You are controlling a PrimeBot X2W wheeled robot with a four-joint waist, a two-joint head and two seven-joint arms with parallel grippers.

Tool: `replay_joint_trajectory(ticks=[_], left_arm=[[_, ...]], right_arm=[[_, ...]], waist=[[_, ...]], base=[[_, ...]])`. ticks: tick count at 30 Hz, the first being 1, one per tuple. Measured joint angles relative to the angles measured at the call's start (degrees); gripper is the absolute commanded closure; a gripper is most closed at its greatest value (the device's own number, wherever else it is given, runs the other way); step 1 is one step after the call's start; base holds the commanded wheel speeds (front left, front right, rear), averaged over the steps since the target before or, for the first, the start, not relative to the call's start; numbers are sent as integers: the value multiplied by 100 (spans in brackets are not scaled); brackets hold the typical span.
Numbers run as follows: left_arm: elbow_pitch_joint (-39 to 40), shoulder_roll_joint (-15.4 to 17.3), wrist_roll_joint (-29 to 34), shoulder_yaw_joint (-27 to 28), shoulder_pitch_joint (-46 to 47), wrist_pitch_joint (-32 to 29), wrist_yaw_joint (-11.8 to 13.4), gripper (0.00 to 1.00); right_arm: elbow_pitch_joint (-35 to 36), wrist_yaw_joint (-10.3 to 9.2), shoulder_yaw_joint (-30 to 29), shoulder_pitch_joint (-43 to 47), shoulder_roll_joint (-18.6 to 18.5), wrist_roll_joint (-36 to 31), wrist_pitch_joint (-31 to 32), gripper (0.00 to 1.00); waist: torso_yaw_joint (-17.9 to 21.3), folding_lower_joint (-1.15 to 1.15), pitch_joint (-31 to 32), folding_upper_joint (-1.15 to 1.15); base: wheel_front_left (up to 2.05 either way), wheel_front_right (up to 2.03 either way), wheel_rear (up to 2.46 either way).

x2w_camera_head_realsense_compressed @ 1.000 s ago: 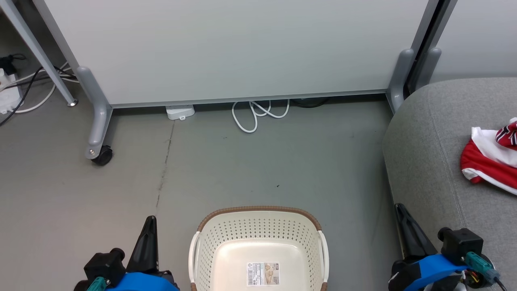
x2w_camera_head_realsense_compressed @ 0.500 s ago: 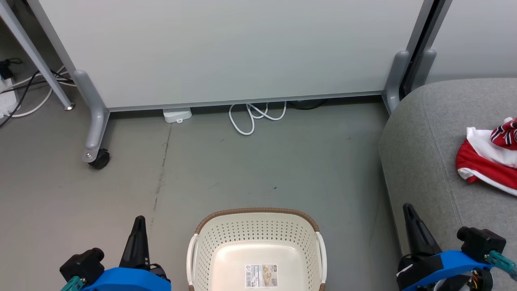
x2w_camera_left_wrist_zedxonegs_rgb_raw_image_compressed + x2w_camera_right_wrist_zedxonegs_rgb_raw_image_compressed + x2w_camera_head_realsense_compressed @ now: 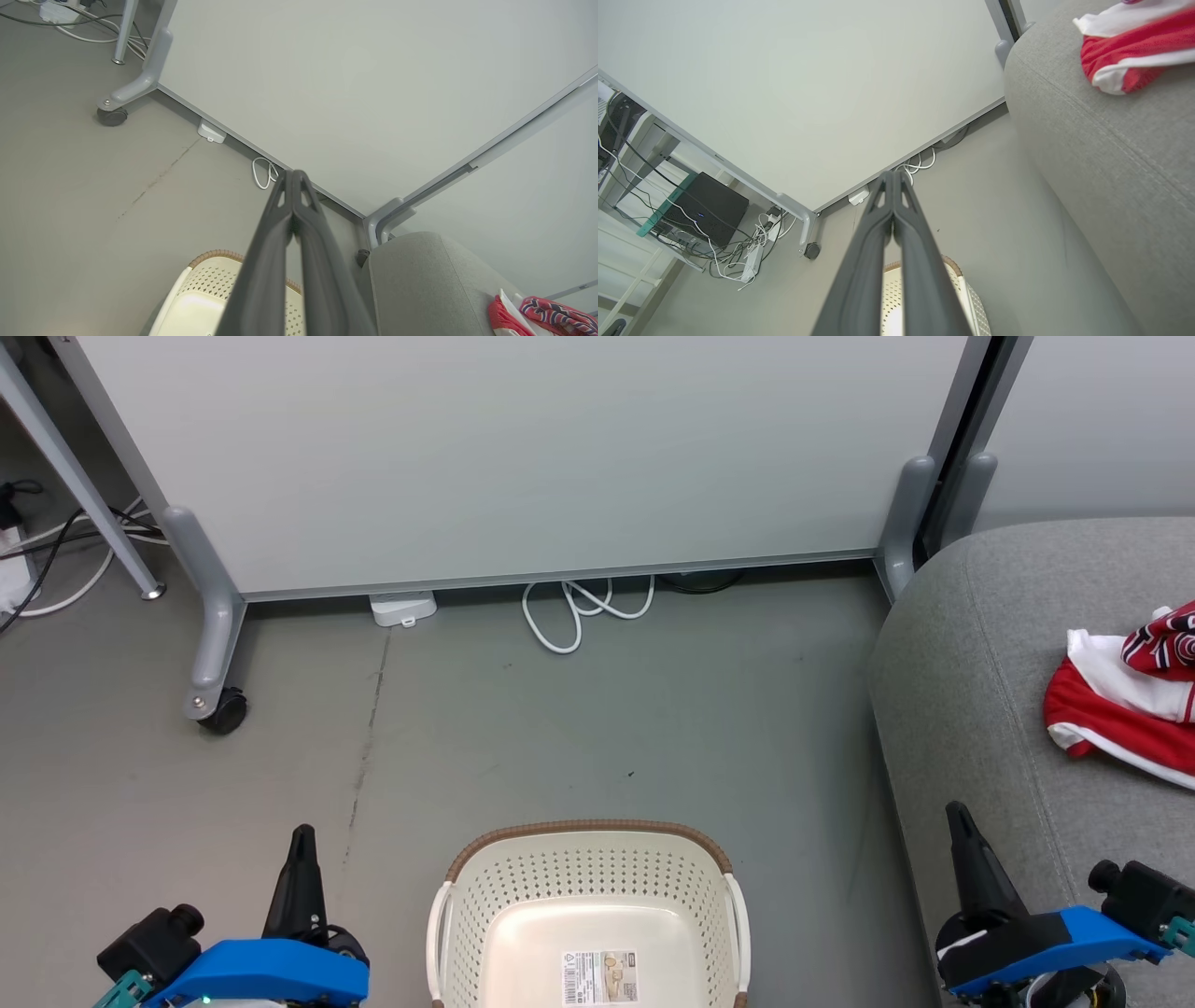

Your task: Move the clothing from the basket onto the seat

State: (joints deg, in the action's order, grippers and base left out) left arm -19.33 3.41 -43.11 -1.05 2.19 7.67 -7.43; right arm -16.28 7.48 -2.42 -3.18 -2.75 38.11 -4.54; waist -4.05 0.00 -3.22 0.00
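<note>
We hold our left claw at 7 o'clock and our right claw at 5 o'clock, each with its fingers pressed together. The clothing lies bunched on the seat at 3 o'clock, well apart from the basket at 6 o'clock on the floor.

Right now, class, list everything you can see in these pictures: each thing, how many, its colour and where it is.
basket: one, cream with brown rim, on the floor
label: one, white, on the basket's bottom
clothing: two pieces, red and white, on the sofa
sofa: one, grey, at the right
partition: one, pale grey, at the back
castors: two, black, under the partition's feet
cable coil: one, white, below the partition
left gripper: one, dark, shut, left of the basket
right gripper: one, dark, shut, beside the sofa
</note>
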Motion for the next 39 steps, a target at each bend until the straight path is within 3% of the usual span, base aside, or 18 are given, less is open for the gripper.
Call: replay_joint_trajectory(ticks=[39], left_arm=[[265, 0, -2528, 341, 177, -690, 0, 100]], right_arm=[[109, -1, -205, -124, 0, 2740, 557, 100]], waist=[[164, 0, 123, 0]], base=[[0, 0, 0]])
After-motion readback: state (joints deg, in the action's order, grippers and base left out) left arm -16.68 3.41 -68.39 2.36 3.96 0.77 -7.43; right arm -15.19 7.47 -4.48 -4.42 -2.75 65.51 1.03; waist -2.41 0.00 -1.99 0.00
